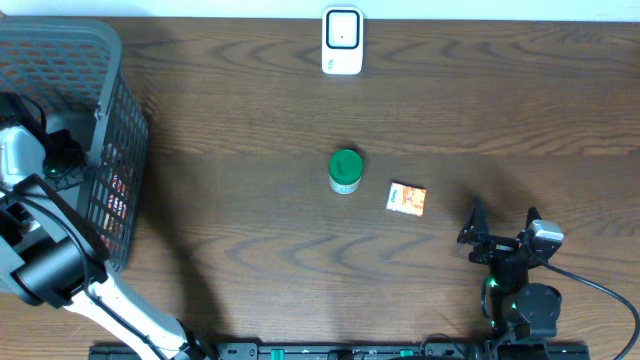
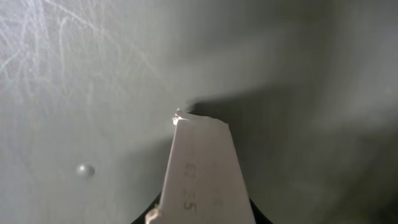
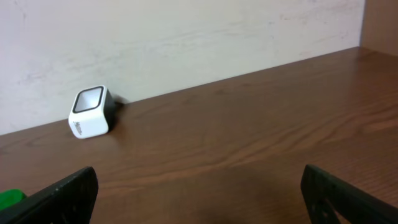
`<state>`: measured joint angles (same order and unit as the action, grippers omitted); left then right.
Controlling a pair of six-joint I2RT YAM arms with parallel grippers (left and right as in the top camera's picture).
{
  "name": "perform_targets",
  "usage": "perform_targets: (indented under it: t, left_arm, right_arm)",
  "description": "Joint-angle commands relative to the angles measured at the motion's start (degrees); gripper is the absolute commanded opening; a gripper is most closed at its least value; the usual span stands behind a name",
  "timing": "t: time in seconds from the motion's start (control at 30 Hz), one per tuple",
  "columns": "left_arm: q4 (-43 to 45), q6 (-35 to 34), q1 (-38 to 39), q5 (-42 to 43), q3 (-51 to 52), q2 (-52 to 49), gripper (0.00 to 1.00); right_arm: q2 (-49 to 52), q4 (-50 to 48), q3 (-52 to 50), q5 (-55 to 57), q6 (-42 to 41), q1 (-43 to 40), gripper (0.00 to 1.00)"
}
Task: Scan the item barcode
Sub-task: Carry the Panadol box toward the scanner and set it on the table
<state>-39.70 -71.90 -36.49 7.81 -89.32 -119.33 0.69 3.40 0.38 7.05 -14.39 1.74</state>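
1. Dark wood table [image 1: 250, 280], grey basket [image 1: 125, 130] at left: inside it your left gripper [image 2: 202, 218] pinches a thin pale packet [image 2: 199, 162].
2. It looks light and bendy; grip an edge gently.
3. Your right gripper [image 1: 502, 228] gapes empty.

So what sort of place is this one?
Likely a mock checkout on a test bench: a scanner stands at the far edge of the table, a grey basket sits at one end, and a green-lidded tub and small packet lie mid-table.

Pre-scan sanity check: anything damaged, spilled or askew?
One thing: in the left wrist view, the flat white printed pack has a ragged, torn-looking top corner. The round green-lidded white jar stands upright; nothing spilled.
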Motion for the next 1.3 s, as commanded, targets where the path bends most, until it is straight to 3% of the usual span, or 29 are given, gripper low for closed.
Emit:
perform_targets:
  t: [0.0, 0.37, 0.63, 0.9, 1.1, 1.27]
  left_arm:
    - [-0.48, 2.64, -0.63, 1.86, 0.31, 7.58, 0.15]
    - [-0.5, 2.84, -2.82, 4.0, 0.31, 33.53, 0.15]
    - [-1.86, 2.86, 1.38, 20.22, 0.31, 46.05, 0.15]
    - [-11.32, 10.71, 22.49, 18.69, 0.74, 44.81, 0.15]
    - [-14.34, 18.01, 37.55, 8.02, 1.16, 38.36, 0.15]
    - [-17.94, 19.63, 44.17, 0.59, 1.57, 30.56, 0.16]
  right_arm:
    - [-0.35, 0.22, -0.07, -0.09, 0.76, -0.68, 0.99]
    - [-0.35, 0.22, -0.07, -0.09, 0.76, -0.68, 0.99]
    - [-0.35, 0.22, -0.07, -0.09, 0.74, -0.68, 0.99]
    - [-0.35, 0.22, -0.07, -0.09, 0.76, -0.68, 0.99]
    - [-0.35, 0.22, -0.07, -0.09, 0.76, -0.68, 0.99]
    - [-0.35, 0.22, -0.07, -0.09, 0.76, -0.68, 0.99]
